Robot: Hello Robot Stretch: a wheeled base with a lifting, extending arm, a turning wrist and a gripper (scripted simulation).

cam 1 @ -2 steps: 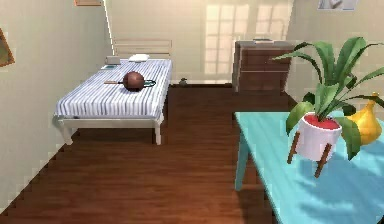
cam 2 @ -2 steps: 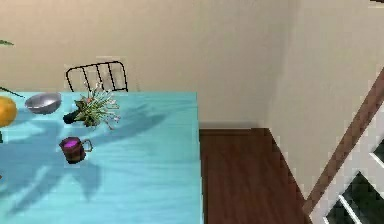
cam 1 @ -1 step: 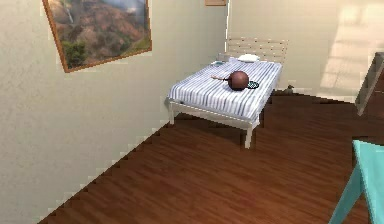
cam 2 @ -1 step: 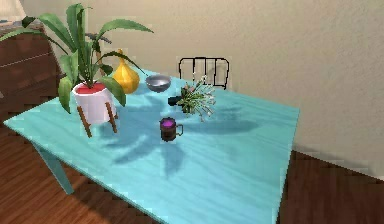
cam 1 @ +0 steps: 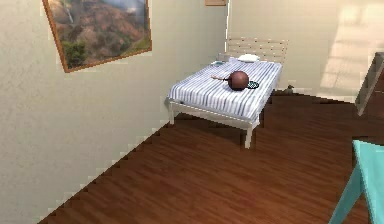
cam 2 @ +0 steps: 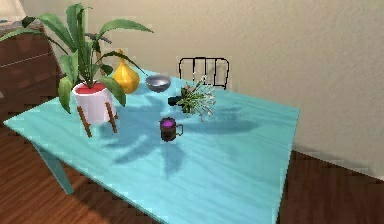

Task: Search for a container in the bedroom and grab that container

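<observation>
Pincer's state cannot be told; a white pot [cam 2: 92,103] on the turquoise table [cam 2: 230,170] holds a leafy plant [cam 2: 80,45].

Both views are unevenly lit. In the forward view a pale patch of light lies on the far wall [cam 1: 352,48] at the right, and the floor [cam 1: 200,178] is darker under the bed [cam 1: 222,90]. The painting [cam 1: 98,30] at the left edge leans from distortion. In the arm side view the plant [cam 2: 82,52] throws soft leaf shadows on the bright table [cam 2: 240,172] toward the near right.
</observation>
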